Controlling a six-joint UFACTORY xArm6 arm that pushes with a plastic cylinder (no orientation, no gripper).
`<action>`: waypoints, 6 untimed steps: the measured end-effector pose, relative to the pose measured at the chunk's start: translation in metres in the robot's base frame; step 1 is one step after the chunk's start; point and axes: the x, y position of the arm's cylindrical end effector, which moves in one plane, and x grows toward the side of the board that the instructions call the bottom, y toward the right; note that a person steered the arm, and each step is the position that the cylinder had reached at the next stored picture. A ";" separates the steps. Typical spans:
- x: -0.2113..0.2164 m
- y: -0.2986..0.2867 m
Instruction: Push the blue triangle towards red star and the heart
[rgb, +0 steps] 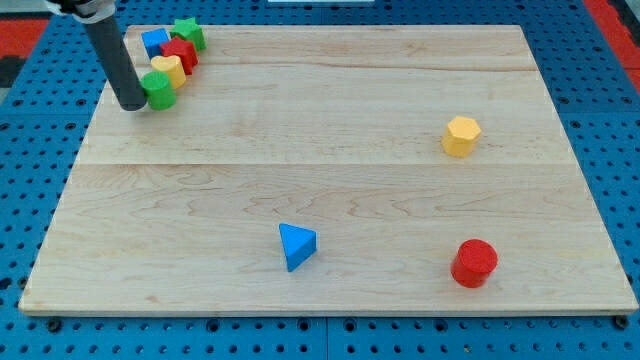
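Camera view shows a pale wooden surface (330, 120) lying on a blue pegboard (30, 120). My tip (131, 103) stands at the far left corner of the surface, touching or just beside the left side of a green cylinder. I have no jaws, only the straight dark rod, so nothing is held.

That green block is the nearest member of a tight cluster in the far left corner: a yellow block (167, 68) just behind it, which may be the heart though its outline is unclear, then the red star (181, 52), a blue block (155, 41) to the star's left, and a green star (187, 34) farthest back. They press against one another.

The blue triangle (296, 245) lies alone near the front edge, a little left of centre, well apart from the cluster and from my tip. A red cylinder (474, 262) sits near the front right, and a yellow hexagonal block (461, 135) lies on the right side, farther back.
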 end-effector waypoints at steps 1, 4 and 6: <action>0.000 0.016; 0.106 0.218; 0.259 0.246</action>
